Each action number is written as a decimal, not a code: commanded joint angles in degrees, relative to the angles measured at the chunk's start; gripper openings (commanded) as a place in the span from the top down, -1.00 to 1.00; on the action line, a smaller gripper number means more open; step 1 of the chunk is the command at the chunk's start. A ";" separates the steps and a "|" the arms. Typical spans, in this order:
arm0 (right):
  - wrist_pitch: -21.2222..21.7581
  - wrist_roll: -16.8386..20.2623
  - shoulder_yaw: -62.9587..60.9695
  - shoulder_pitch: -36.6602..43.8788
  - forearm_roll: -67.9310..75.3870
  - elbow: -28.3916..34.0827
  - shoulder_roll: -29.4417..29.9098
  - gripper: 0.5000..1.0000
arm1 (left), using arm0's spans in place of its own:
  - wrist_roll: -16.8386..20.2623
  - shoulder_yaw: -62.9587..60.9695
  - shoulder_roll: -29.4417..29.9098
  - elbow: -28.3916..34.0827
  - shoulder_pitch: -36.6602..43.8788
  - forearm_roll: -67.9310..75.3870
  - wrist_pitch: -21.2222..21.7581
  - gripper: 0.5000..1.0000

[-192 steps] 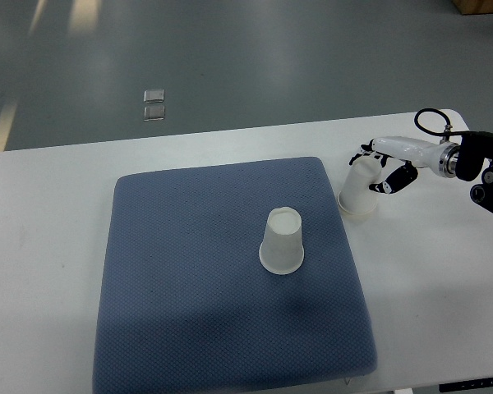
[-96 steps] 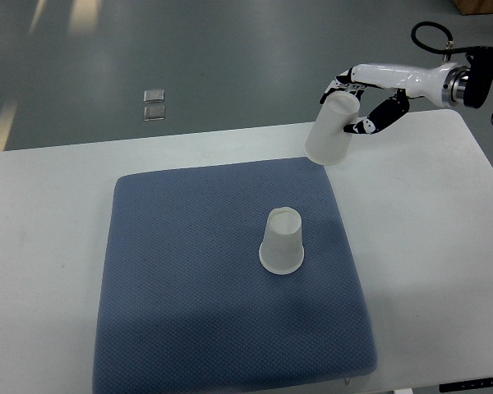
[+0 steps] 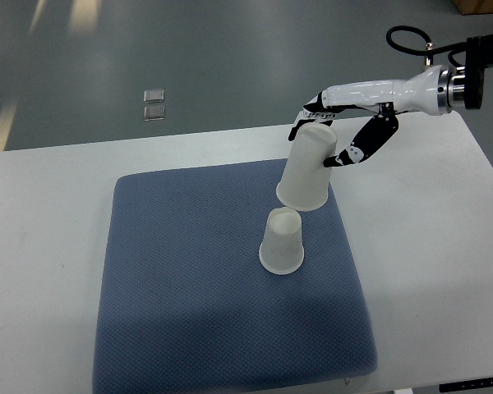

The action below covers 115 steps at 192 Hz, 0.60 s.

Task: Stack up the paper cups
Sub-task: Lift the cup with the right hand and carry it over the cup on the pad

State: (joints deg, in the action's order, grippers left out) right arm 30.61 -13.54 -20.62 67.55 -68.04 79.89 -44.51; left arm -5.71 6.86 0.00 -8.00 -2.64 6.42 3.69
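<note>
Gripping: we are holding the carried cup (image 3: 306,168) in our right hand (image 3: 345,131), mouth down.
Aiming: we are hovering it just above the standing cup (image 3: 282,241), to sleeve it.
Base: blue mat (image 3: 181,287), keeping the target steady.

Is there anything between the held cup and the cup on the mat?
No. In the top view, the held cup hangs just above the standing cup; nothing lies between them.

You lose the right arm (image 3: 476,80) at the picture's right edge. The held cup (image 3: 307,174) hides part of the robot hand (image 3: 338,131), and its mouth faces away from you. The bench (image 3: 49,213) is cut off left, right and below. The two small squares on the floor (image 3: 154,107) are too small to identify.
</note>
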 commanded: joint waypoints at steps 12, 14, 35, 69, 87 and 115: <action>-0.82 1.06 0.06 -0.57 0.01 1.24 0.39 0.65 | 0.00 0.00 0.00 0.00 0.00 0.00 -0.08 -1.00; -0.91 1.15 0.06 -0.57 0.01 1.24 0.39 0.65 | 0.00 0.00 0.00 0.00 0.00 0.00 0.00 -1.00; -0.99 1.15 0.06 -0.75 0.01 1.24 0.65 0.66 | 0.00 0.00 0.00 0.00 0.00 0.00 0.00 -1.00; -3.72 2.12 0.15 -2.68 0.01 1.24 1.79 0.69 | 0.00 0.00 0.00 0.00 0.00 0.00 0.00 -1.00; -5.04 2.73 0.15 -3.65 0.45 1.24 2.58 0.71 | 0.00 0.00 0.00 0.00 0.00 0.00 0.00 -1.00; -4.95 2.91 0.23 -4.09 2.12 1.24 3.11 0.72 | 0.00 0.00 0.00 0.00 0.00 0.00 0.00 -1.00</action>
State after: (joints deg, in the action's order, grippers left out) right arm 25.68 -10.78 -20.47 63.72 -66.93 81.13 -41.80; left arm -5.71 6.86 0.00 -7.99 -2.64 6.42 3.69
